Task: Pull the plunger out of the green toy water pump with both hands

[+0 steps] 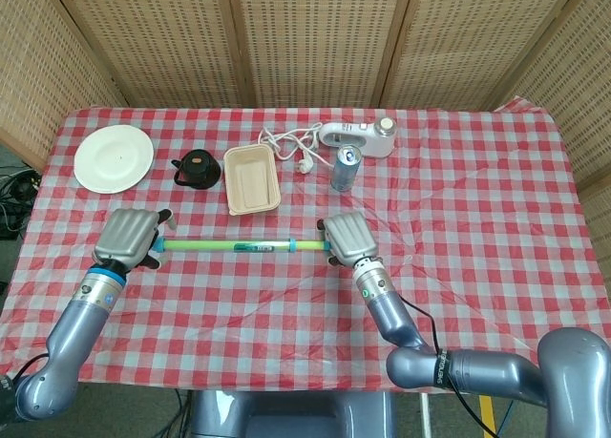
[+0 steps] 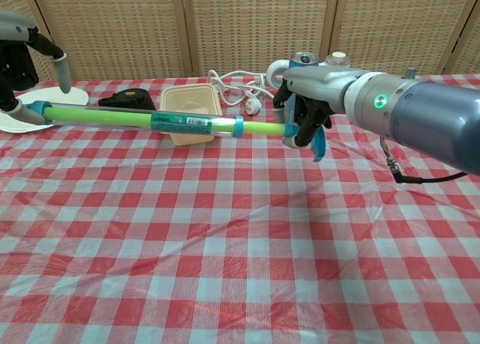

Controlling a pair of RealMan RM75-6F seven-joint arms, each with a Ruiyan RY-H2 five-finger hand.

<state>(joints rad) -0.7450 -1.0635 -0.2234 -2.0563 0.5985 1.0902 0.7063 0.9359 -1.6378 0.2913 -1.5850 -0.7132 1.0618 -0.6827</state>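
The green toy water pump [image 1: 234, 244] is held level just above the checked cloth, its clear green tube [image 2: 142, 119] running left to right. My right hand [image 1: 346, 238] grips the blue plunger handle [image 2: 318, 143] at the tube's right end, where a short stretch of green rod [image 2: 262, 127] shows past the blue collar. My left hand [image 1: 129, 234] is at the blue tip of the tube. In the chest view the left hand [image 2: 19, 63] has one finger under the tip and another raised above the tube, so the fingers are apart.
At the back of the table lie a white plate [image 1: 114, 157], a black lid-like object [image 1: 197, 168], a beige food box [image 1: 251, 177], a drink can [image 1: 346, 167] and a white device with a cord [image 1: 358, 137]. Wicker screens stand behind.
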